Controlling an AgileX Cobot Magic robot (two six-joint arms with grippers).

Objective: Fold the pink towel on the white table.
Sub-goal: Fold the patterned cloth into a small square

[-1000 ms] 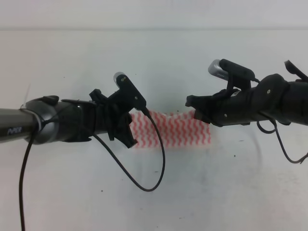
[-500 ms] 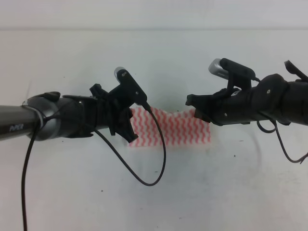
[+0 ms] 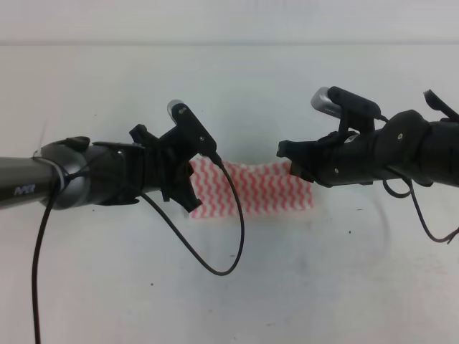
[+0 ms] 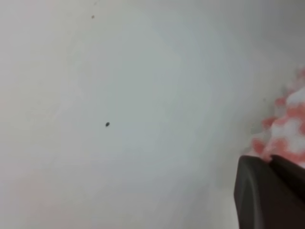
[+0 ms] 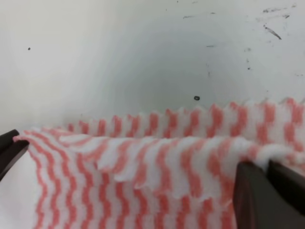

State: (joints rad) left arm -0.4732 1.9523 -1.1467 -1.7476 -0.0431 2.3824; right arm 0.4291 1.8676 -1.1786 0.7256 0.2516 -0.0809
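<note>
The pink towel [image 3: 254,188] with red-and-white zigzag stripes lies in the middle of the white table [image 3: 229,93], its far edge lifted between the two arms. My left gripper [image 3: 188,192] is at the towel's left end, and in the left wrist view the left gripper [image 4: 270,161] has its dark fingers [image 4: 252,191] shut on the towel [image 4: 288,126]. My right gripper [image 3: 291,169] holds the right end. The right wrist view shows the right gripper [image 5: 267,166] pinching a raised fold of the towel [image 5: 143,167].
A black cable [image 3: 228,244] loops down from the left wrist onto the table in front of the towel. Small dark specks [image 4: 107,124] and scuffs [image 5: 271,31] mark the white surface. A dark tip [image 5: 7,148] shows at the towel's far corner.
The left gripper has shifted a little left and away from me with the towel's left end. The right arm has stayed still.
</note>
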